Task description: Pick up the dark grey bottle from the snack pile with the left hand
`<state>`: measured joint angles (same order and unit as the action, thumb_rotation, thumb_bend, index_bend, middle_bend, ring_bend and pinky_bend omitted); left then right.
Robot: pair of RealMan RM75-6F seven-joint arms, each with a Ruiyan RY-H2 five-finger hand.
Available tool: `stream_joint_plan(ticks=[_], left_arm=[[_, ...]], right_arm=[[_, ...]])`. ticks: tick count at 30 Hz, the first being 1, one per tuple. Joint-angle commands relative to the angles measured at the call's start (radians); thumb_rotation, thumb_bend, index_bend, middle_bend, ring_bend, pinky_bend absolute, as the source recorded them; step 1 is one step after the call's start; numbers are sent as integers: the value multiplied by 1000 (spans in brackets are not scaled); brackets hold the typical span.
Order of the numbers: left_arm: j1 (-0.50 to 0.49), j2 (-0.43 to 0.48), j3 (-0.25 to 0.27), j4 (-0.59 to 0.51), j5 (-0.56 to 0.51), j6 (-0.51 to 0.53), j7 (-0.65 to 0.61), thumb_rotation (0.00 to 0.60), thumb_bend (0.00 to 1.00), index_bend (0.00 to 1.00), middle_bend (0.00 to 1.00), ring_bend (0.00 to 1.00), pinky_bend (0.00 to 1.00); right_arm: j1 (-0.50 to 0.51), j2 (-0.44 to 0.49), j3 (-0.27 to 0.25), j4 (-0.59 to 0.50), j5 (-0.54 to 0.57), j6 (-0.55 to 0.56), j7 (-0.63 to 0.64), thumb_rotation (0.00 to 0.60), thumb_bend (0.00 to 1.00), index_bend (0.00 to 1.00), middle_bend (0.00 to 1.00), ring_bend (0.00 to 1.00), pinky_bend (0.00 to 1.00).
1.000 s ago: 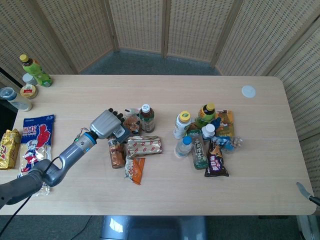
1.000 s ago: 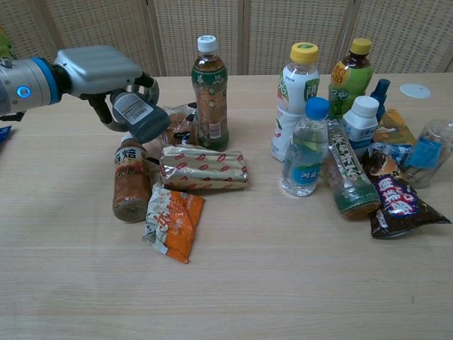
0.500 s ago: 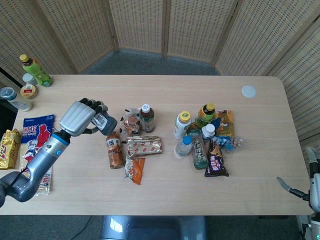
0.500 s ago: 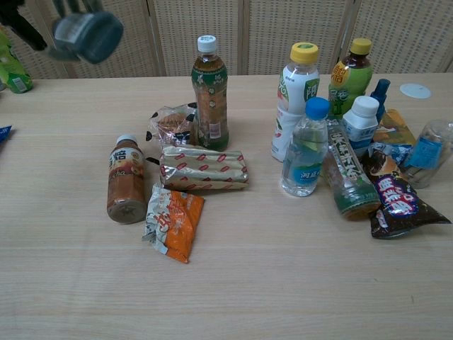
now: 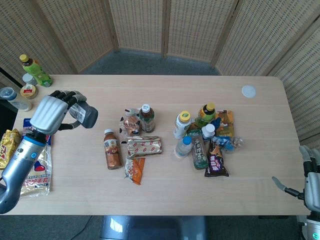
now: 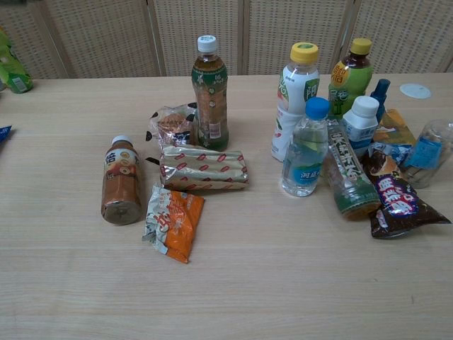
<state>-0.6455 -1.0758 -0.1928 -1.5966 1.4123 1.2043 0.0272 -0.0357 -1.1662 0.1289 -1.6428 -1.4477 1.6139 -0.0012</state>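
My left hand (image 5: 50,114) grips the dark grey bottle (image 5: 86,114), holding it on its side in the air over the table's left part, well left of the snack pile. The bottle's base points right. The pile it came from holds a brown bottle (image 5: 111,149) lying flat, a foil-wrapped pack (image 5: 144,146), an orange packet (image 5: 135,169) and an upright tea bottle (image 5: 146,118). The chest view shows neither the left hand nor the grey bottle. My right hand (image 5: 306,187) shows only partly at the lower right edge of the head view, off the table.
A second group of bottles (image 5: 195,132) and snack bags stands right of centre. Blue and gold snack bags (image 5: 35,150) lie at the left edge under my left arm. Several bottles and jars (image 5: 27,80) stand at the far left corner. A white lid (image 5: 248,91) lies far right.
My left hand has lifted the dark grey bottle out of the pile and carried it up and to the left, out of the chest view. The brown bottle rolled slightly left.
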Motion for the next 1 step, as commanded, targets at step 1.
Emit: stream_joint_plan(ticks=[1], left_arm=[[-2,-5,-2,6,6,-1,-5,600,302,572,690,604,389]], right_arm=[[-1,1,0,-4,2,2,-6,373,150,0,0,0,0]])
